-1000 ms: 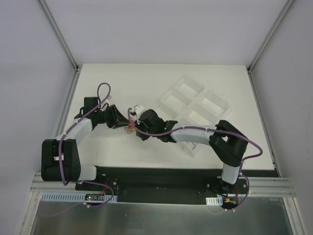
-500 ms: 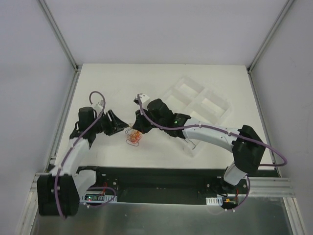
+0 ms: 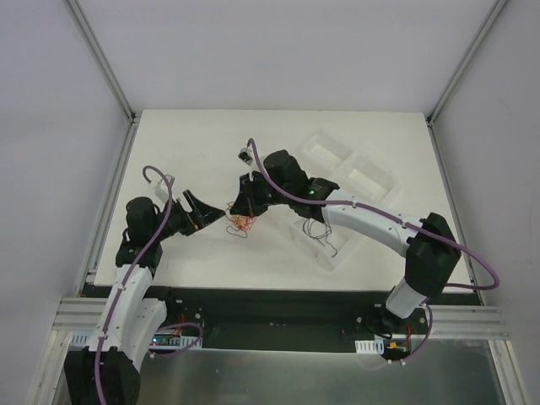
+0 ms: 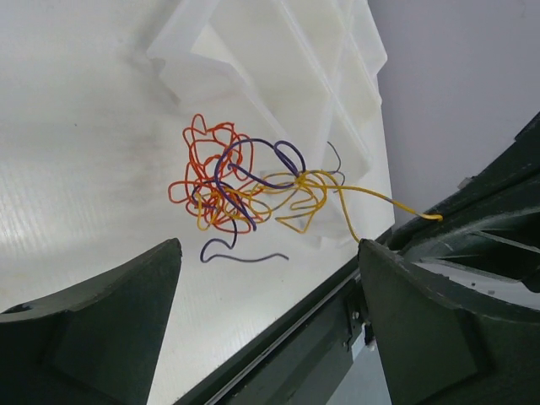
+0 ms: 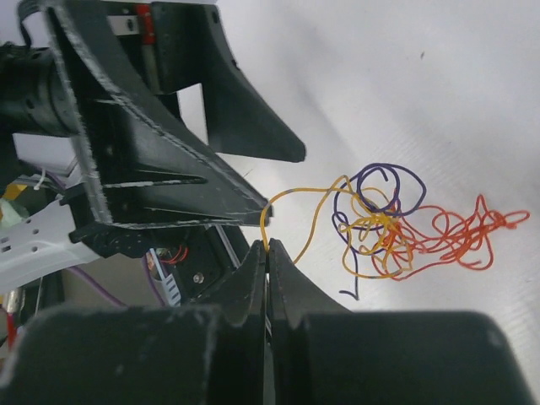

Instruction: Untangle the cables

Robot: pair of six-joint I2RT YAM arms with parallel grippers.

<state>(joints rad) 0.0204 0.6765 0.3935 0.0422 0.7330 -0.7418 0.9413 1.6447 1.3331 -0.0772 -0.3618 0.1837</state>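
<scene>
The cables (image 4: pixel 240 190) are a small tangle of thin red, yellow and purple wires; they also show as cables (image 3: pixel 240 223) left of the table's middle and cables (image 5: pixel 405 224) in the right wrist view. One yellow strand (image 5: pixel 291 198) runs out of the tangle into my right gripper (image 5: pixel 267 246), which is shut on its end. That right gripper (image 3: pixel 243 205) sits just above the tangle. My left gripper (image 4: pixel 268 246) stands open and empty, a short way left of the cables. From above, the left gripper (image 3: pixel 201 214) points at the tangle.
A white compartment tray (image 3: pixel 346 181) lies right of the cables, partly under the right arm; its edge, the tray (image 4: pixel 278 76), shows behind the tangle. A few thin dark wires (image 3: pixel 323 236) lie at the tray's near corner. The table's near edge (image 3: pixel 278 291) is close.
The left gripper has opened, let go of the tangle and risen a little. The right gripper has moved farther from the bases, with the yellow strand and the tangle following it.
</scene>
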